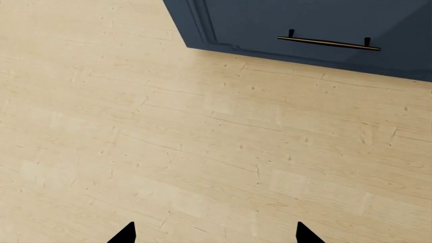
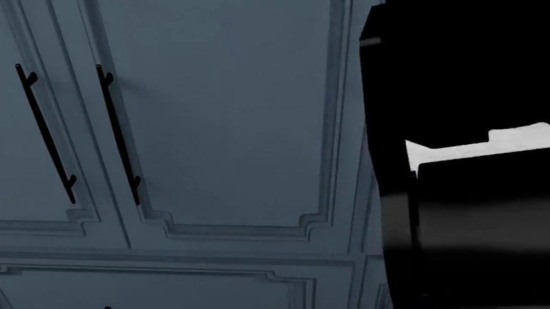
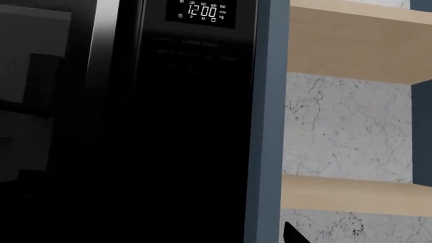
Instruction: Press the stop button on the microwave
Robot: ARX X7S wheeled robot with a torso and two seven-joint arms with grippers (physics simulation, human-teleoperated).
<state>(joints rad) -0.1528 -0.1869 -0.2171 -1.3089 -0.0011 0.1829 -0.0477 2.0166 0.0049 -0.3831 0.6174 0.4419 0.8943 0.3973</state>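
Note:
The microwave (image 3: 135,126) is a black glossy front that fills most of the right wrist view. Its lit display (image 3: 201,11) reads 12:00, and faint rows of touch labels (image 3: 196,53) lie below it. I cannot make out the stop button among them. My right gripper (image 3: 208,236) is close in front of the lower control panel. Only one dark fingertip (image 3: 292,234) shows, standing wide to one side, and the other is lost against the black front. My left gripper (image 1: 216,234) is open and empty over the wooden floor (image 1: 202,142).
A blue-grey cabinet edge (image 3: 266,126) and wooden shelves (image 3: 351,40) on a marble wall flank the microwave. The head view shows blue-grey cabinet doors (image 2: 223,116) with black bar handles (image 2: 118,135) and a black glossy mass (image 2: 464,225) at the right. A dark blue door with a handle (image 1: 329,43) stands by the floor.

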